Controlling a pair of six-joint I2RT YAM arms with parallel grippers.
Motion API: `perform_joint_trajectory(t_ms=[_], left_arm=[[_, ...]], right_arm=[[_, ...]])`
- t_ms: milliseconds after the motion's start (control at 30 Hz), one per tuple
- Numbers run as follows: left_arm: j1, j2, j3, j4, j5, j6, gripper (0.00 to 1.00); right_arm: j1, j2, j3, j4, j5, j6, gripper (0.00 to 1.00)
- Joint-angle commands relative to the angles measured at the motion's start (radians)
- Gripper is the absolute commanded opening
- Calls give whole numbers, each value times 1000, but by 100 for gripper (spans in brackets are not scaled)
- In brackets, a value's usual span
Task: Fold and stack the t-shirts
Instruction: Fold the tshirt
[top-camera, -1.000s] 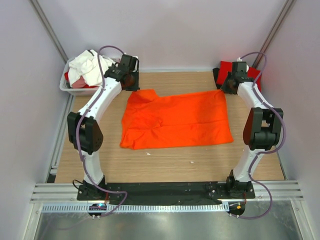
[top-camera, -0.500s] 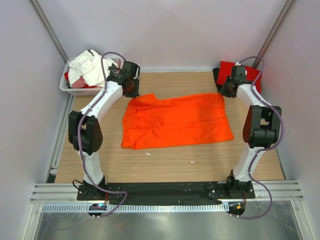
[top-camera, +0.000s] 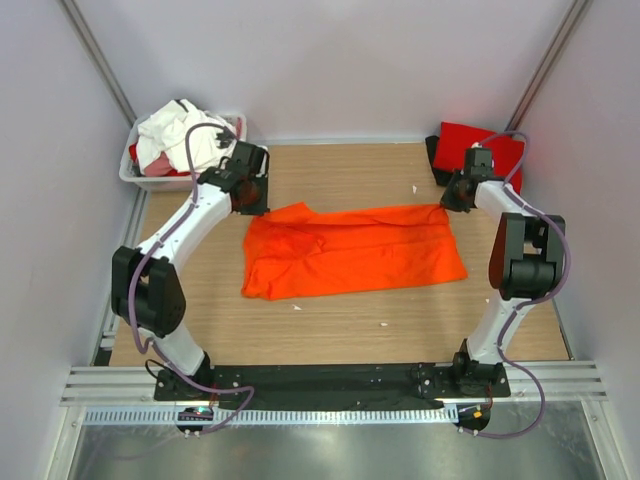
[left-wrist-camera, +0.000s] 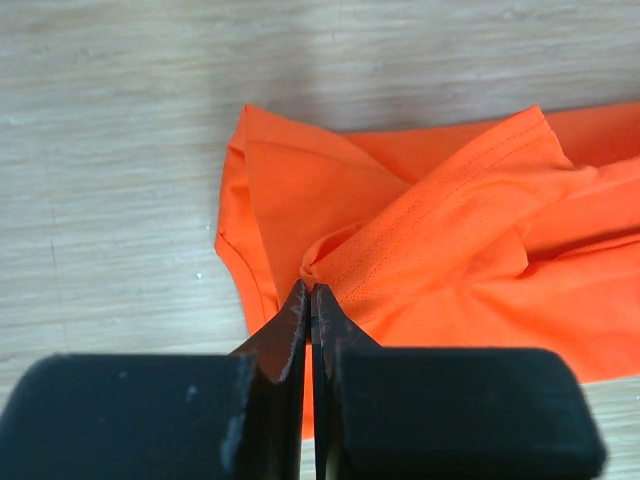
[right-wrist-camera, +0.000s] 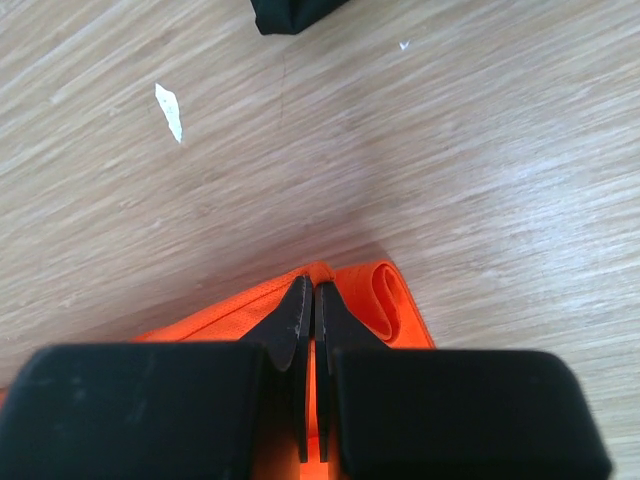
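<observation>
Orange t-shirt (top-camera: 350, 250) lies mid-frame on the table (top-camera: 330, 335). I see my left gripper (left-wrist-camera: 309, 292) pinched tight on its upper-left corner and my right gripper (right-wrist-camera: 308, 292) clamped on its upper-right corner.

Robotics laboratory test cell. A left arm (top-camera: 195, 220) and a right arm (top-camera: 525, 255), both white and black with loose cables, are bolted to a black base plate (top-camera: 330, 378) at the near edge of a wooden bench (top-camera: 340, 330). Plain grey walls (top-camera: 330, 60) enclose it on three sides. Aluminium rails (top-camera: 100, 385) and a slotted cable duct (top-camera: 330, 416) run along the front.
</observation>
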Motion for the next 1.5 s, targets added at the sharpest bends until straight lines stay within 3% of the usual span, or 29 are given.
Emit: perform_joint_trajectory(t_ms=[0, 467, 900, 967, 1000, 1033, 1100, 1200, 1300, 1467], left_arm=[[-11, -63, -45, 36, -15, -25, 0], [-64, -74, -100, 17, -83, -31, 0], [-93, -111, -252, -10, -119, -131, 0], [-106, -115, -299, -18, -141, -146, 7], [-112, -118, -309, -24, -153, -163, 13], [-119, -120, -312, -48, -173, -172, 30], [-127, -132, -319, -67, -179, -195, 45], [-138, -186, -332, -84, -188, -208, 57], [-139, -244, -330, -75, -219, -211, 61], [-139, -234, -295, -43, -208, -228, 57]], right_arm=[[-6, -72, -25, 56, -3, 8, 1], [-10, -183, -126, 68, 55, 9, 1], [-10, -246, -272, 76, 116, 25, 5], [-12, -261, -316, 83, 142, 43, 14], [-15, -270, -333, 88, 144, 49, 36], [-15, -287, -348, 99, 145, 54, 54], [-16, -301, -381, 100, 179, 71, 69], [-18, -327, -375, 74, 214, 74, 75], [-18, -373, -350, 51, 230, 71, 75], [-10, -479, -323, 44, 156, 85, 73]])
